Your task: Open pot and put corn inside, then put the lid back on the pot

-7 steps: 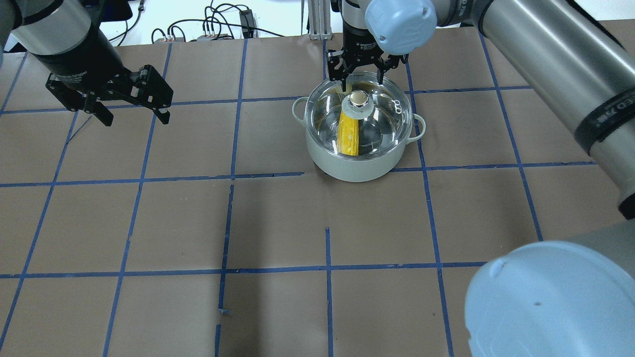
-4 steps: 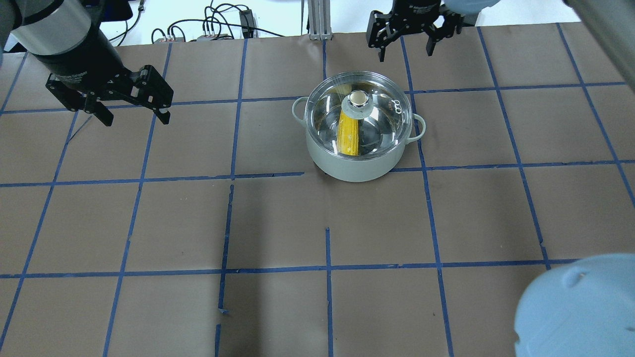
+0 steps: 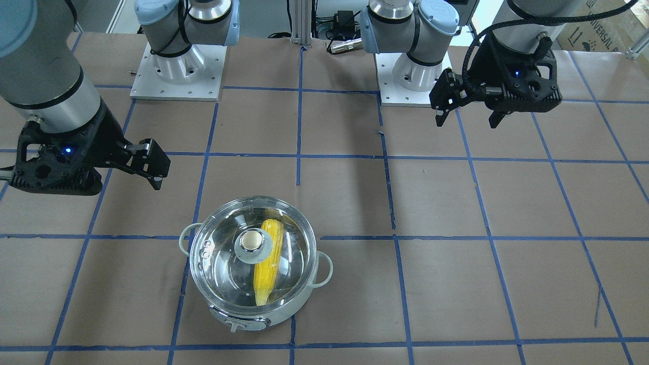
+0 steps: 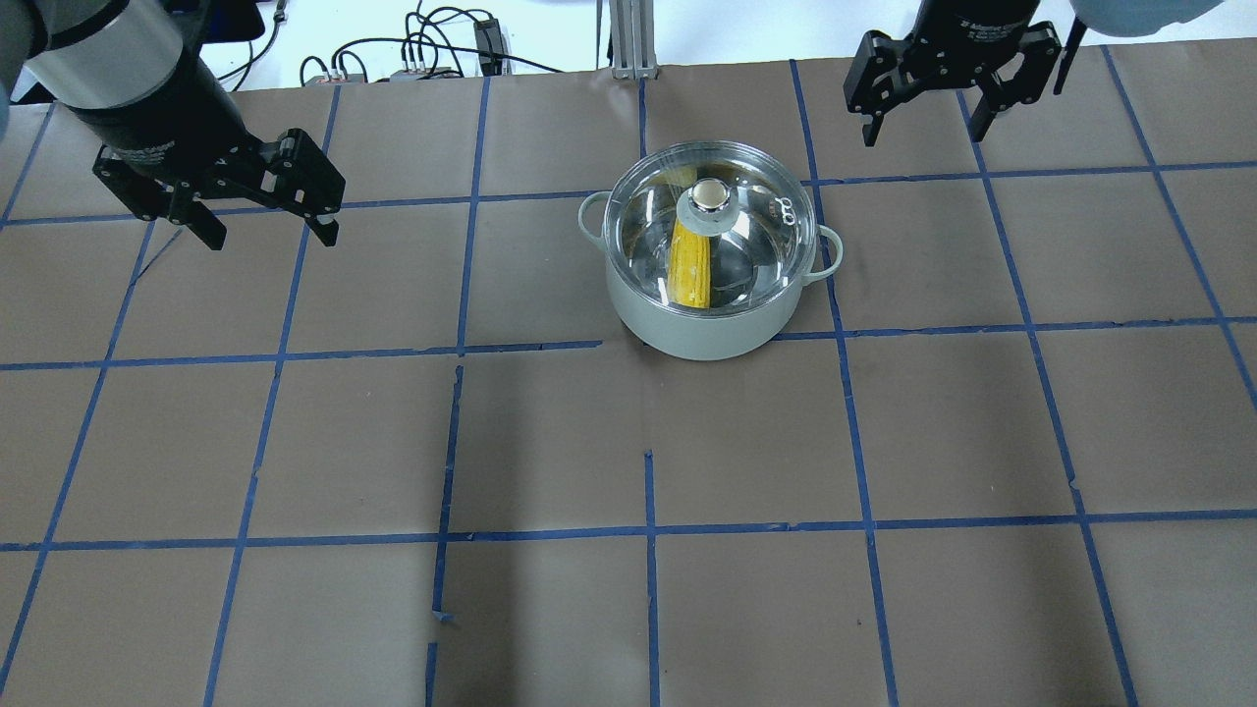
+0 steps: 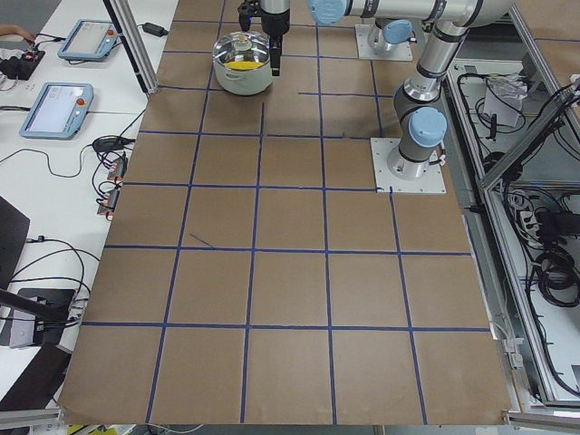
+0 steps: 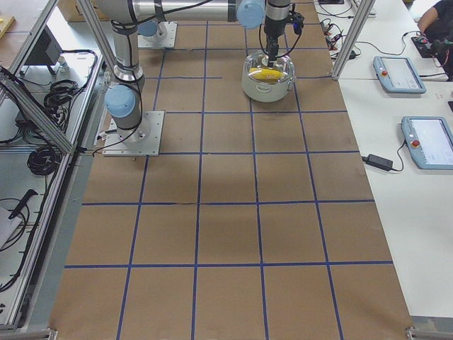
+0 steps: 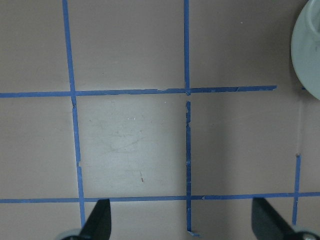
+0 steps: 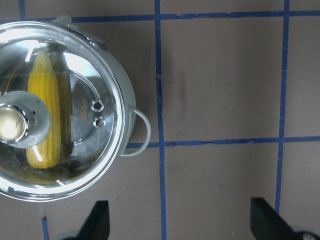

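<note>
Corn (image 4: 690, 265) in pot (image 4: 702, 324), lid (image 4: 761, 245) on: one of each.
Yellow cob lies on the shiny steel floor of the mint-white pot, under clear glass, far middle of the surface (image 4: 550, 442). Two grippers, left gripper (image 4: 270, 238) and right gripper (image 4: 925, 133), hang well apart from it, jaws apart on both.

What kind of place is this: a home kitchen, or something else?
Probably a robotics lab: a table gridded with blue tape, two arms bolted to it, and teach pendants on a side bench.

left pincer (image 4: 267, 234) — jaws wide apart, hovering | right pincer (image 4: 925, 128) — jaws wide apart, hovering
</note>
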Controlling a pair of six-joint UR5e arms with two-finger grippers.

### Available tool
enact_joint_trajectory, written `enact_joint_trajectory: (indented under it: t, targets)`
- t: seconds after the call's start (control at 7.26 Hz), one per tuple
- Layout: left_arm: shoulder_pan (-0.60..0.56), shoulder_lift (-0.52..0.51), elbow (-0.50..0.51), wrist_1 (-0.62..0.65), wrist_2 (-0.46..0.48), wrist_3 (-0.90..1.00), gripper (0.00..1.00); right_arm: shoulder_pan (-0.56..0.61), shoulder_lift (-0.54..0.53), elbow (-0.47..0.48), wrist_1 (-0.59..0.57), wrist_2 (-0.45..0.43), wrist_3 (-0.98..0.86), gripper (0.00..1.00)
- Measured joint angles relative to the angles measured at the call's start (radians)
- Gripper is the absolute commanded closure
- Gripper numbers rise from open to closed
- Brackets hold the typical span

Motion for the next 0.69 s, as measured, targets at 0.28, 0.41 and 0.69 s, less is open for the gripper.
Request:
enact_joint_trajectory:
  t: [0.28,0.41,0.69]
  targets:
    - [0.002,-0.005,0.015,-0.009,0.0,-0.045,0.0,-0.006,-0.03,0.051,-0.007,0.001,0.002,0.0]
    - [0.002,-0.006,0.015,-0.011,0.001,-0.058,0.0,-0.006,-0.037,0.057,-0.008,0.001,0.002,0.0]
    - [0.002,-0.007,0.012,-0.011,0.001,-0.063,0.0,-0.006,-0.039,0.059,-0.01,0.003,0.001,0.0]
